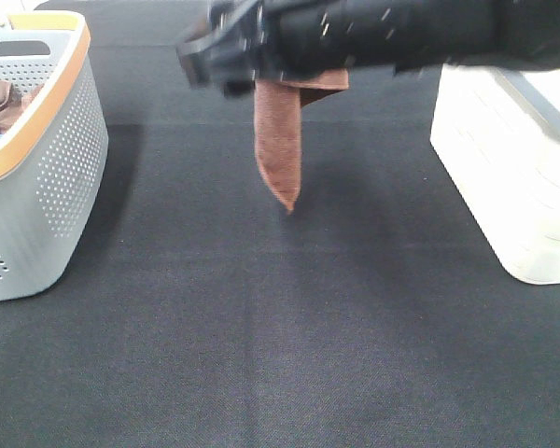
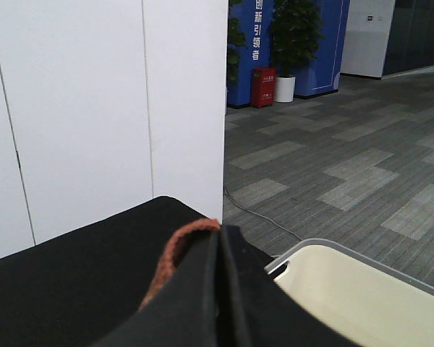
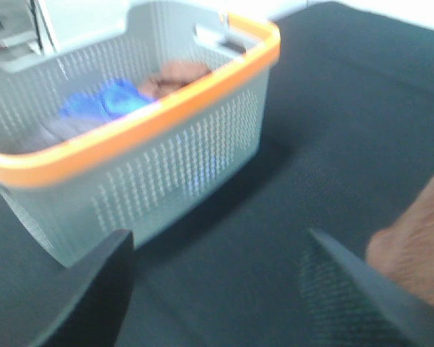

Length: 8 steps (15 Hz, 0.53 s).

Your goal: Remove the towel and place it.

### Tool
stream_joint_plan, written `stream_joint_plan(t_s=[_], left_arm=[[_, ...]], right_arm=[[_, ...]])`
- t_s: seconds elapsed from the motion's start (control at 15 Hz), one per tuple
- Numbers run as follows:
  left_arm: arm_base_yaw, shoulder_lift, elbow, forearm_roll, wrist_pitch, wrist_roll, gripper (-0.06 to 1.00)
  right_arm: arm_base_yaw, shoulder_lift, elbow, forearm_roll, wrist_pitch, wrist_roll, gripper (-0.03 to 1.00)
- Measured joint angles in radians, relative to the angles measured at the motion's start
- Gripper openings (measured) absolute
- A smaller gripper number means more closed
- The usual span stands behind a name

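The brown towel (image 1: 278, 149) hangs in a long strip above the black table, its tip just above the cloth. Its top is hidden behind a dark arm (image 1: 383, 33) that crosses the top of the exterior view. In the left wrist view my left gripper (image 2: 220, 231) is shut on the towel's edge (image 2: 177, 249). In the right wrist view my right gripper (image 3: 217, 235) is open and empty. It faces the grey basket (image 3: 166, 108), with the towel (image 3: 412, 246) just beside one finger.
The grey perforated basket with an orange rim (image 1: 47, 168) stands at the left and holds brown and blue cloths. A white bin (image 1: 504, 177) stands at the right and also shows in the left wrist view (image 2: 347, 296). Black cloth (image 1: 280, 336) covers the table.
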Motion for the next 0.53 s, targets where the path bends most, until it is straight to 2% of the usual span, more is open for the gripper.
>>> stream_joint_plan(t_s=[0.13,0.33,0.53], left_arm=[[0.000,0.000,0.000,-0.004,0.000,0.000,0.00],[0.000,0.000,0.000,-0.006,0.001,0.000,0.00],[0.000,0.000,0.000,-0.006,0.001,0.000,0.00]], right_arm=[[0.000,0.065,-0.004,0.001,-0.037,-0.010,0.63],[0.000,0.108,-0.009,0.007,-0.268,0.009,0.63],[0.000,0.108,-0.009,0.041,-0.436,0.009,0.63]])
